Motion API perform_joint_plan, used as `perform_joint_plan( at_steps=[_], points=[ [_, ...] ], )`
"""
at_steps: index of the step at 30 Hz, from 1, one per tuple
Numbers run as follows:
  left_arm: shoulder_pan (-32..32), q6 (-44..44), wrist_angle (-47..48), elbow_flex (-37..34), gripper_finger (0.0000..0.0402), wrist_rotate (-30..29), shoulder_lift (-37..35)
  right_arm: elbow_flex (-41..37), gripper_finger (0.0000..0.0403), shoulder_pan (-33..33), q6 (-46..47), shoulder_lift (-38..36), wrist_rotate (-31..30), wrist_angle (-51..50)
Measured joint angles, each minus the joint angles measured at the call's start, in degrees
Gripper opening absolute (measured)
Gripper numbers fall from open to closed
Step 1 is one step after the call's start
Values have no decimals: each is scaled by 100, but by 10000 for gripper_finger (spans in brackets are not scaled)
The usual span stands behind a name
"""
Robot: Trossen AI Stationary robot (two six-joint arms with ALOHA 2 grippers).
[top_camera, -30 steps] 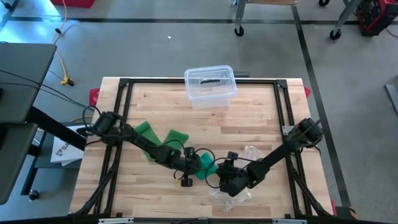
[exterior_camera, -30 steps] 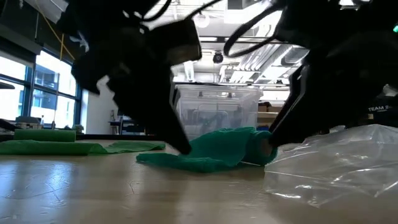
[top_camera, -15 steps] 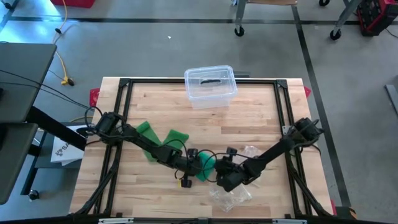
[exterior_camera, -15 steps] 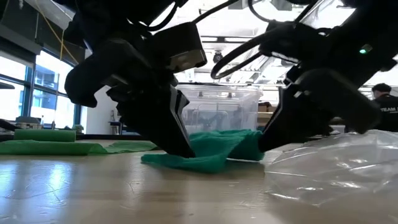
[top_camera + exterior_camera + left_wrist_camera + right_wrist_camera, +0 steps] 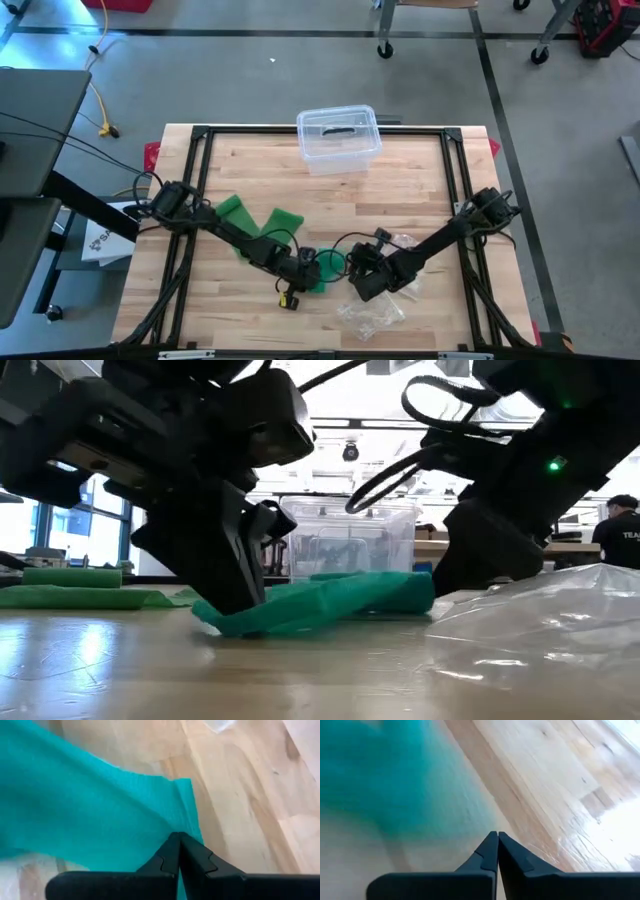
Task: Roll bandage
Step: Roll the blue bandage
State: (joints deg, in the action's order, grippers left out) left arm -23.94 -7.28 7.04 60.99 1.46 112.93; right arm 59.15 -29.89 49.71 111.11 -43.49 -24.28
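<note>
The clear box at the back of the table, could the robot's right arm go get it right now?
Probably yes. The clear box sits alone at the table's far edge with bare wood before it. But the right gripper is shut beside the green bandage near the front, so the arm must stretch far.

On the wooden desk (image 5: 400, 190), the green bandage strip (image 5: 280, 222) lies toward the left, the crumpled clear plastic bag (image 5: 372, 310) at the near edge, and the clear lidded plastic bin (image 5: 338, 138) at the far edge.
</note>
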Motion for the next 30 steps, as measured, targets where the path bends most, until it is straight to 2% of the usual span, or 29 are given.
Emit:
perform_joint_plan(
  at_steps=[9,17,20,23,27,30],
  points=[
    [-140,294,-998,-45,5,21,-213,-6,0,-26,62,-2,-61,266],
    [-134,178,-700,-30,5,-32,-265,-4,0,-148,-81,-628,5,-77],
    [-134,143,-357,-30,5,-66,-265,-2,0,-205,-396,-949,457,73],
    [-134,146,-111,-25,5,-333,-265,4,11,-195,-717,-1043,1423,306],
    [-119,306,156,-13,5,-905,-276,4,59,-21,-1105,-895,2795,771],
    [-47,610,261,-11,5,-1395,-280,2,110,96,-1511,-690,3336,1145]
  ],
)
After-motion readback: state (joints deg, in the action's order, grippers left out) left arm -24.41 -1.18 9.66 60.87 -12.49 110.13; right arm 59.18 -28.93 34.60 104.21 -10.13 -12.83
